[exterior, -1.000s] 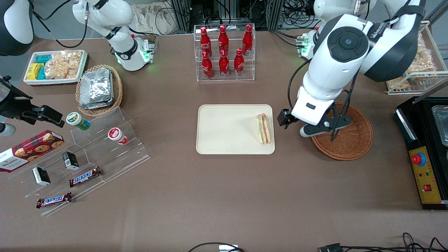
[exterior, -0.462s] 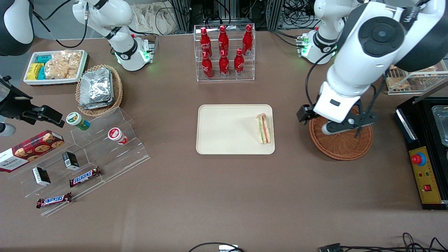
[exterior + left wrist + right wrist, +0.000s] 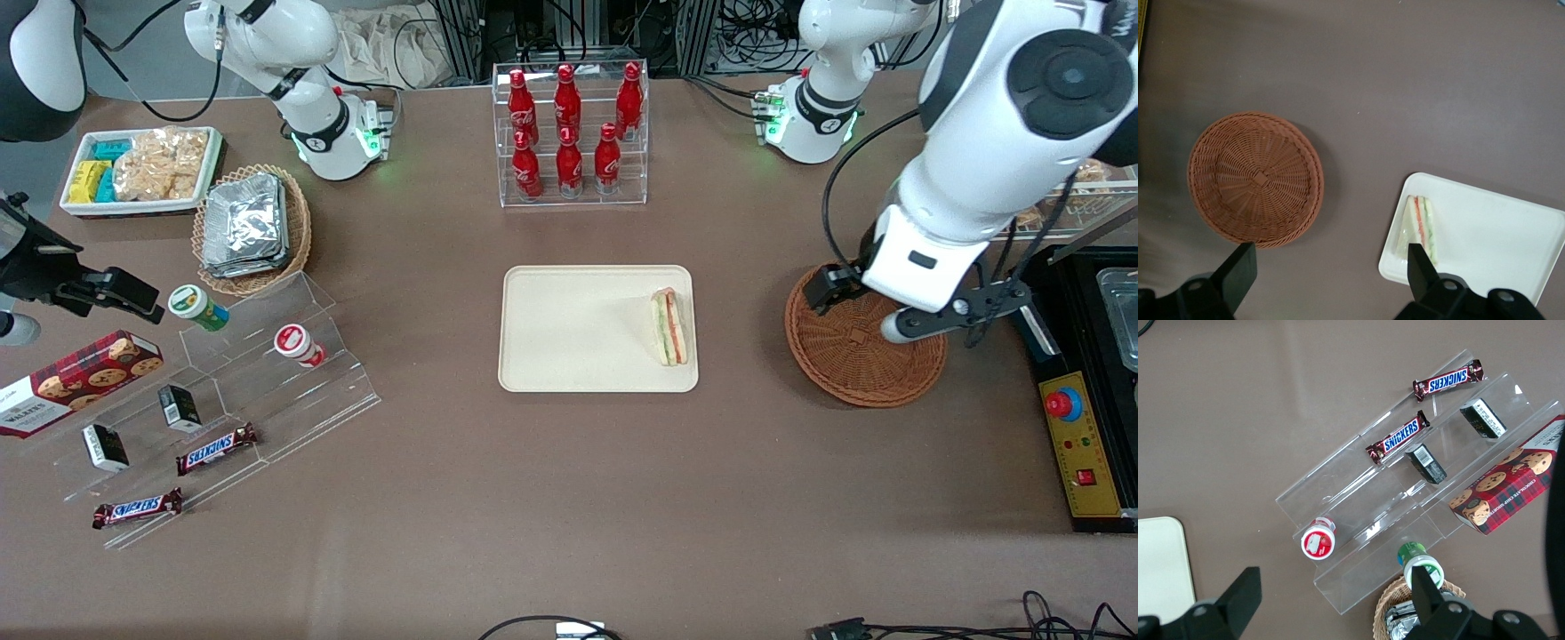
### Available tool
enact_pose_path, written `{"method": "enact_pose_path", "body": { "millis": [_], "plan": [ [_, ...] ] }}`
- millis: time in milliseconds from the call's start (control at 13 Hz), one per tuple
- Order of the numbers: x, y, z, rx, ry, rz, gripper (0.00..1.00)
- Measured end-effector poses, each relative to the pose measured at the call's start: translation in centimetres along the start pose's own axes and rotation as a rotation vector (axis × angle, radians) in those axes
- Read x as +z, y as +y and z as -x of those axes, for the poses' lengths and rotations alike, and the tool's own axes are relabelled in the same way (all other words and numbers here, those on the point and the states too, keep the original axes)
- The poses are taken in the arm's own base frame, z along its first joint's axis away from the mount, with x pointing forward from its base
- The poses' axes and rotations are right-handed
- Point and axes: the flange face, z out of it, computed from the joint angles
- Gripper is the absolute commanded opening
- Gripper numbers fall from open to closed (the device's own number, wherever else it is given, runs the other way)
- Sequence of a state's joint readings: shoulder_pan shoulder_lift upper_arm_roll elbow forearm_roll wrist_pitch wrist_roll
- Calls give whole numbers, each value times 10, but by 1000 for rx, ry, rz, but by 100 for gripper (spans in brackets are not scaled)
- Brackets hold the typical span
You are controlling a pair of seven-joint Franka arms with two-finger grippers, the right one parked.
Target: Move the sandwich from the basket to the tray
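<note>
Sandwich transfer, closing stage. The flat rectangular cream-beige plastic tray [image 3: 569, 329] sits mid-counter, on the brown counter [image 3: 533, 498]. It carries the small triangular wedge of white bread with green, orange and red filling, the sandwich [image 3: 669, 327]. The sandwich lies on its side at the tray's end nearest the basket. It is close along the low rim, though whether it touches that rim cannot be told from either view.

The round, shallow, reddish-brown woven wicker basket [image 3: 853, 356] stands near the tray, toward the working arm's end of the counter. The wrist view shows its woven floor bare.

The tool [image 3: 1328, 257] hangs high near the basket's tray-side edge, well apart from the sandwich. Its two dark fingers [image 3: 1238, 270] are spread wide and released, with nothing between them. From this height the wrist camera takes in both basket and tray.

Step in hand, as judged: placement appears done, since the sandwich rests wholly within the tray and the tool is free of it; only the retreat is left.

Next move, as judged: no further grasp is called for. The arm need only rise clear and come to rest without brushing the basket's rim.
</note>
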State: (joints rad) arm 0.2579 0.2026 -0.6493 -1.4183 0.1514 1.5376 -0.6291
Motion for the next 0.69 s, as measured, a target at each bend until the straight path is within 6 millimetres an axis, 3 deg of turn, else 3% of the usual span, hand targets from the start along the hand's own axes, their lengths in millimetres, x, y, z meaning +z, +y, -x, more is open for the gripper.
{"method": "enact_pose_path", "body": {
  "millis": [385, 538, 692],
  "plan": [
    [-3, -98, -12, 35, -13, 36, 100],
    [6, -118, -6, 60, 16, 39, 100],
    [13, -123, 5, 66, 17, 37, 100]
  ]
}}
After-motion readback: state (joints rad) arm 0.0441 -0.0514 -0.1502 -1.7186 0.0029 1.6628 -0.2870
